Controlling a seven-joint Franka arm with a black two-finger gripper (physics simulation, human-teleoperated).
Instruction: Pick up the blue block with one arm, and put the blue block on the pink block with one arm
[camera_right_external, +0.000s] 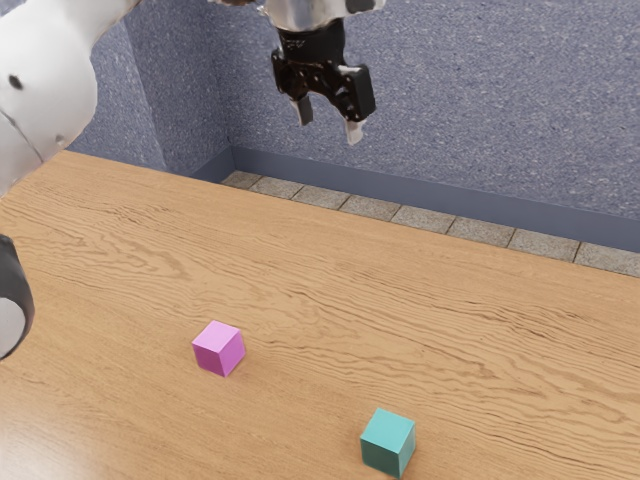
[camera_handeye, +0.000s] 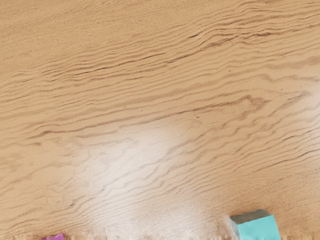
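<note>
A blue-green block rests on the wooden table near its front edge, toward the exterior view's right. A pink block sits on the table to its left, a little farther back, well apart from it. My gripper hangs high above the table near the back wall, open, with nothing between its fingers. In the wrist view the blue block and a sliver of the pink block lie far below the hand on the table.
The wooden table stretches wide around both blocks. A grey wall and a strip of tiled floor run behind its far edge. Part of the white arm stands at the exterior view's left.
</note>
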